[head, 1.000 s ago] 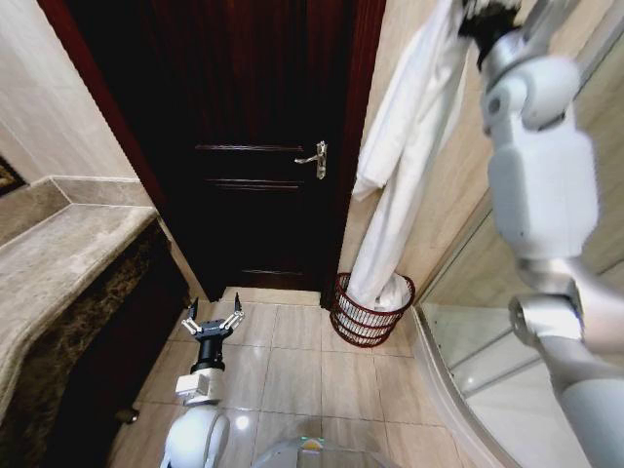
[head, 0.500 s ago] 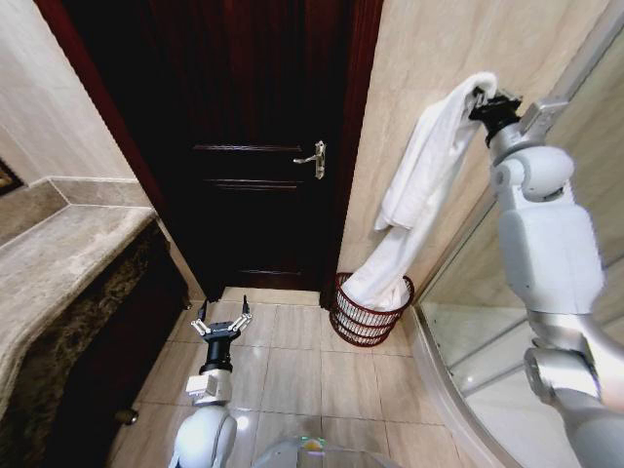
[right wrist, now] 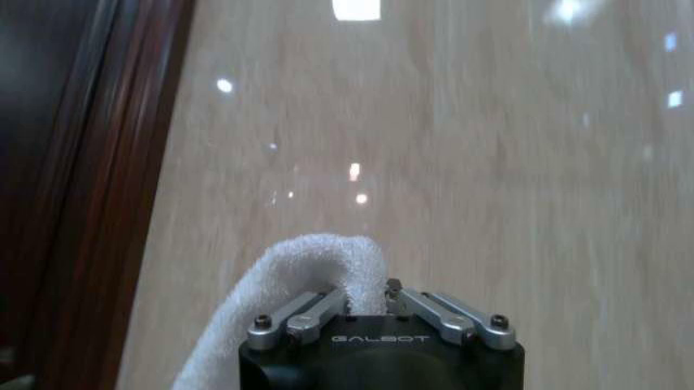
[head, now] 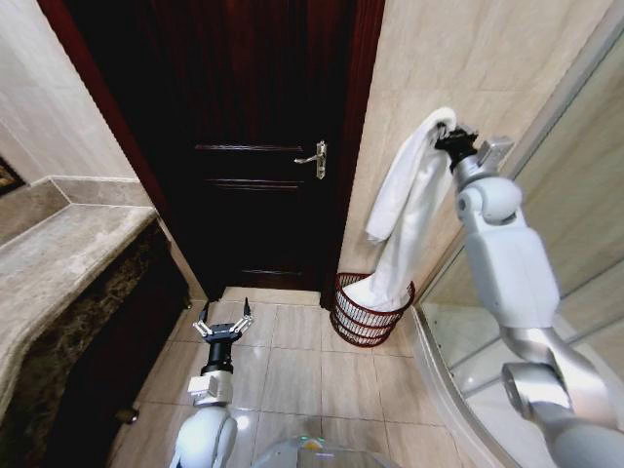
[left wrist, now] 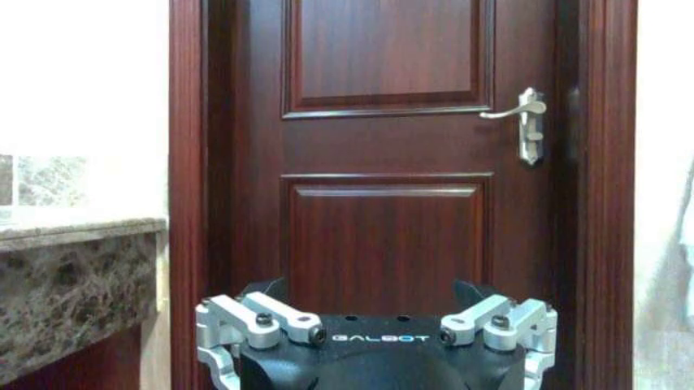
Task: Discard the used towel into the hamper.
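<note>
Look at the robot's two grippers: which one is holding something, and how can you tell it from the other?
The right gripper, raised by the wall, is clamped on the white terry towel; the left gripper hangs open and empty above the floor tiles.

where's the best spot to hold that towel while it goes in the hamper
By its top fold, from the side. The right hand is shut on the towel there, so the rest hangs straight down the wall and its bottom end already sits in the hamper. The left hand waits open, at about counter height.
</note>
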Controlling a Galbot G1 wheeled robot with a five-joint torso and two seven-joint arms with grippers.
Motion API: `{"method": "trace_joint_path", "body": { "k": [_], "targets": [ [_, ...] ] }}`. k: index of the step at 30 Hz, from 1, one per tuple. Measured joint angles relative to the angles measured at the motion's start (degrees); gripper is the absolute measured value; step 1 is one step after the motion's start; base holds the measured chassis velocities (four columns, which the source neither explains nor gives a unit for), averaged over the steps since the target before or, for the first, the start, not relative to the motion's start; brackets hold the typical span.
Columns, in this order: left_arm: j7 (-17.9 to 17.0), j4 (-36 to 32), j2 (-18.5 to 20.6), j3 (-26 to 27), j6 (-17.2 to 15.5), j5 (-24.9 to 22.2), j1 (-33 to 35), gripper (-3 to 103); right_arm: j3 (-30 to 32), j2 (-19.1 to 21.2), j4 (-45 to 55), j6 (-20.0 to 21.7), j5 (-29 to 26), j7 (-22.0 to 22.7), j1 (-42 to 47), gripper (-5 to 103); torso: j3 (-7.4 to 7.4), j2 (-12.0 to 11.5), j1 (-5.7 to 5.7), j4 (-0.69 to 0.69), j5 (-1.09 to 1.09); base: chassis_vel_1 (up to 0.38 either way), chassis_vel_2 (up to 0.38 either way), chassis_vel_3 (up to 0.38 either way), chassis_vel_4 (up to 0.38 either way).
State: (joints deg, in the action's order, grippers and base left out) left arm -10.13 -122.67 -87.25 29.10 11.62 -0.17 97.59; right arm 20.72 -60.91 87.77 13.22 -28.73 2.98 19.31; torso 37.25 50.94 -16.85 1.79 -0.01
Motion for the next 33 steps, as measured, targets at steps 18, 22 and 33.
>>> {"method": "trace_joint_path", "body": {
  "k": [18,22,33],
  "targets": [
    [0.0,-0.7,-0.1,-0.6,-0.1,1.1,0.1,100,7.1,-5.1,-5.4,-7.6,6.0,-4.1,16.1,6,0.00,0.0,0.00,0.01,0.01,0.000,0.000,0.000,0.000],
    [-0.1,-0.7,0.0,-0.4,0.0,1.0,0.2,100,8.0,-7.1,-8.4,-10.5,10.5,-5.4,18.2,6,0.00,0.0,0.00,0.00,0.00,0.000,0.000,0.000,0.000],
    [-0.2,-0.3,-0.1,-0.2,0.5,0.6,0.3,100,9.6,-12.8,-16.6,-14.8,17.2,-6.0,20.2,6,0.00,0.0,0.00,0.00,-0.01,0.000,0.000,0.000,0.000]
  ]
}}
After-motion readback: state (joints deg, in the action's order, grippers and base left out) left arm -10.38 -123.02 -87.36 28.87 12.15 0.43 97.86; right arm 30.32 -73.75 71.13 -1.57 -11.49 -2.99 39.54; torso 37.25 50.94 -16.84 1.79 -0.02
